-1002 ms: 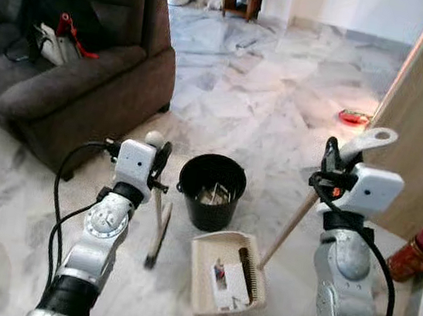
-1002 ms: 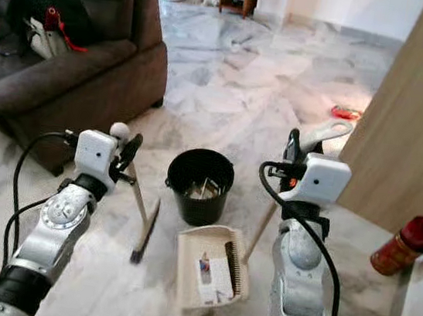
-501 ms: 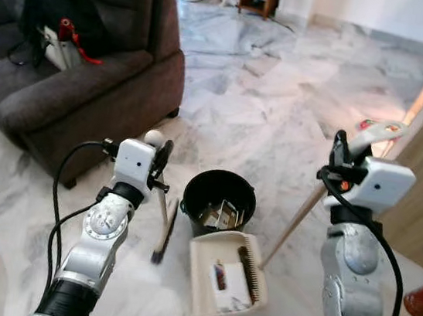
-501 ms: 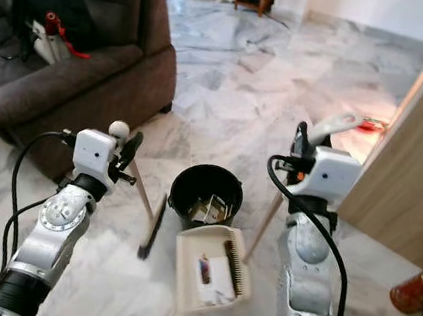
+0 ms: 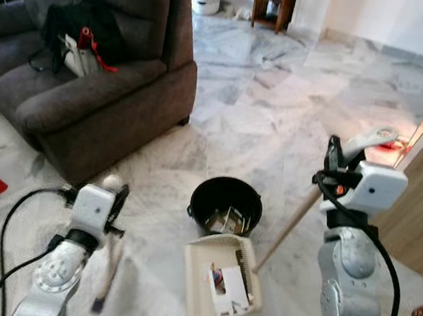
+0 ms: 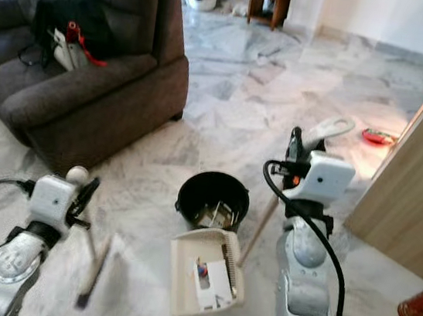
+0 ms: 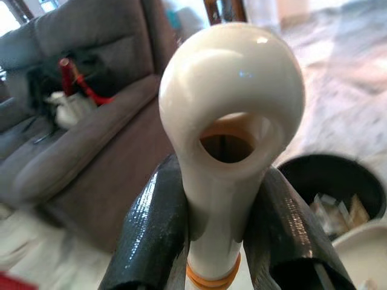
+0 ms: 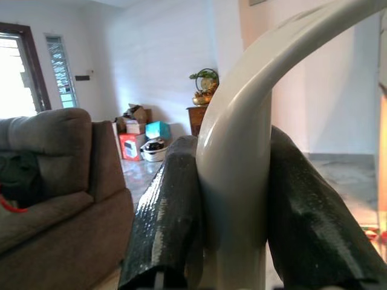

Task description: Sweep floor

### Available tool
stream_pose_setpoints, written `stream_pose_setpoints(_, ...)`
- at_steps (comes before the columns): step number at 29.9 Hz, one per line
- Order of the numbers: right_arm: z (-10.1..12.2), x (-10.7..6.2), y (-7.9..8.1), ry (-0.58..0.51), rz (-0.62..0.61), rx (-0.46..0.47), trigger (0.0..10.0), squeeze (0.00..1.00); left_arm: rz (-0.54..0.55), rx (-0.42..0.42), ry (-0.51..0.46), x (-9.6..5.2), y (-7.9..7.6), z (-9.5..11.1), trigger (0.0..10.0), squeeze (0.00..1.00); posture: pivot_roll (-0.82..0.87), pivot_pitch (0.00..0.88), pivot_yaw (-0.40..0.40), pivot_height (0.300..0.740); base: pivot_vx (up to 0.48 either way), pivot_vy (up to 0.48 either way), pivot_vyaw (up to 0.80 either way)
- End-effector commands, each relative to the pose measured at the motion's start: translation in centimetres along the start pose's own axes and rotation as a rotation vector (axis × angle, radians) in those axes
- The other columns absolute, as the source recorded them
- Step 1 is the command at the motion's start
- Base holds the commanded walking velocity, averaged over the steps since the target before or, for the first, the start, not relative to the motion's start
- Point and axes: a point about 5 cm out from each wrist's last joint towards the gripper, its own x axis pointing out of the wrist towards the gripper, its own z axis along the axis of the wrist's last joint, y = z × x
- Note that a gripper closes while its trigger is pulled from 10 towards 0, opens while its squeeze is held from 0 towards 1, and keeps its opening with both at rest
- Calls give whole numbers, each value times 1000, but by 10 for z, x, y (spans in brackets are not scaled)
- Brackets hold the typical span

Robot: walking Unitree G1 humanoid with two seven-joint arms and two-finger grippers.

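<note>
Lower and further to the robot's left than a second ago, the left gripper (image 5: 113,192) has swung its broom (image 5: 106,277) away from the bin, and the brush end is blurred over the floor (image 5: 223,128). Its two black fingers (image 7: 154,235) are clamped on the cream broom handle just under the rounded, holed tip, with an orange ring below the grip.

One broom, one dustpan, one bin. The dustpan (image 5: 215,279) is cream with a comb edge, held tilted off the floor in front of the robot, touching the near rim of the bin, with scraps of paper inside. Its long pale handle (image 5: 292,223) slants up to the right gripper (image 5: 334,160), whose fingers (image 8: 166,211) are closed on the curved grey-white top of it, at much the same height as before.

Just beyond the dustpan stands the round black bin (image 5: 226,205), upright, with litter in the bottom.

Further off on the left is one dark grey sofa (image 5: 103,89) with a black bag (image 5: 76,27) on the seat. A red can (image 6: 420,305) stands at the right edge
</note>
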Motion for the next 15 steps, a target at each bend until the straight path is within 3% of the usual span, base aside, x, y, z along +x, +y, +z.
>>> stream_pose_setpoints(1, 16, 6, -1, -73, 3, 2, 10000, 0, 21, 37, -44, -3, 9, 9, 10000, 0, 19, 56, 95, 740, 0, 0, 0)
stream_pose_setpoints(5, 23, 10, -13, -97, -10, -43, 10000, 0, 33, 42, 2, -15, 10, -1, 10000, 0, 29, 57, 90, 740, 0, 0, 0)
stream_pose_setpoints(10, 30, 15, -30, -114, -34, -96, 10000, 0, 21, 44, 3, -15, 7, 0, 10000, 0, 23, 60, 88, 740, 0, 0, 0)
stream_pose_setpoints(15, 40, 19, -36, -144, -44, -127, 10000, 0, 18, 40, -1, -11, 5, 1, 10000, 0, 25, 59, 88, 740, 0, 0, 0)
